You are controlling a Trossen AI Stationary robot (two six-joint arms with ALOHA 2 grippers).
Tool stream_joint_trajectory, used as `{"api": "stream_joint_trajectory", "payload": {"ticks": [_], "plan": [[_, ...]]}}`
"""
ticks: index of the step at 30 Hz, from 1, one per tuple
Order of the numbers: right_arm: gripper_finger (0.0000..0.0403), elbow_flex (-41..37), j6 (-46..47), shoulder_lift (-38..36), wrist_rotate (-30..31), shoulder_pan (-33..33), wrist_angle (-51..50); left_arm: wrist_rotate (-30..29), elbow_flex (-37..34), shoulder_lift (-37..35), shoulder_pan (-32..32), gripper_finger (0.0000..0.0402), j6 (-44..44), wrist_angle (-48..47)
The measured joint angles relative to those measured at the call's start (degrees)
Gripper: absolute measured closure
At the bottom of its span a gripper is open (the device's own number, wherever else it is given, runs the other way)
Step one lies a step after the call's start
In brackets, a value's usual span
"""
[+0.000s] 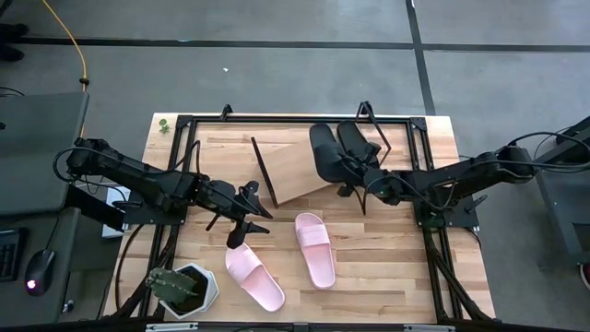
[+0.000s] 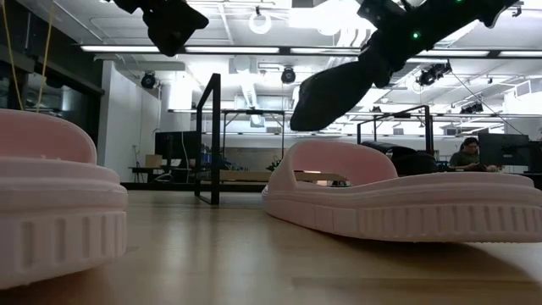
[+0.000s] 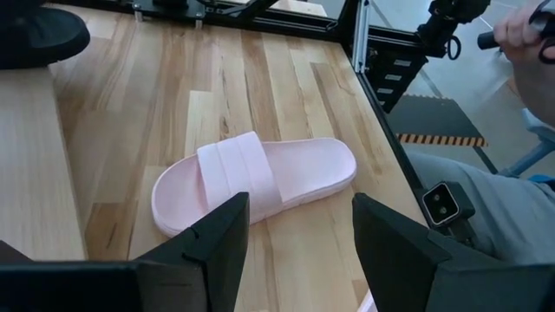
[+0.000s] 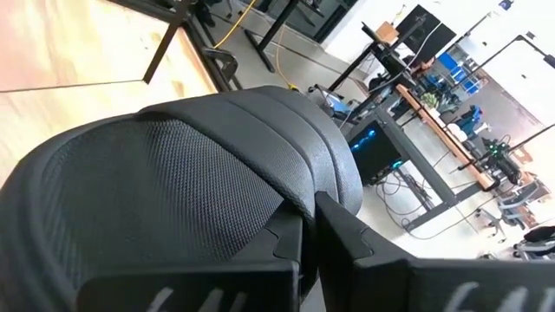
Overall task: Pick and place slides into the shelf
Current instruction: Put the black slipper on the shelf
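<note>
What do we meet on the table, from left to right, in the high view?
Potted plant → left gripper → shelf → right gripper, shut on a black slide.

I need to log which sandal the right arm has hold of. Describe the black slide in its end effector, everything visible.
The black open-toe slide sandal with the wide ridged strap looks like matte foam or rubber. The right end effector is shut on its strap, holding it lifted at the right end of the slanted light-wood shelf board. A second black slide lies close beside it; whether they touch is unclear. In the low view it hangs tilted above the table.
</note>
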Motion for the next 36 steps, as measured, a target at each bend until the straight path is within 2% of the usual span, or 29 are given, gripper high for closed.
{"api": "stream_joint_trajectory", "payload": {"ticks": [8,16,25,33,36], "plan": [[0.0403,-0.3,1.7,0.0,-2.2,-0.1,-1.8,0.0,0.0,0.0,0.0,0.0213,0.0,0.0],[0.0403,-8.5,1.1,0.0,-2.8,-0.4,8.6,0.0,0.0,0.0,0.0,0.0213,0.0,0.0],[0.0403,-12.9,1.7,0.1,-5.5,-3.7,12.0,-0.4,0.0,0.0,0.0,0.0213,0.2,0.1],[0.0403,-13.2,0.8,0.1,-10.3,-7.7,14.4,-0.4,0.0,0.0,0.0,0.0213,0.1,0.9],[0.0403,-13.2,0.1,1.0,-14.4,-10.2,16.9,-0.4,0.0,0.0,0.0,0.0213,0.1,0.9]]}}
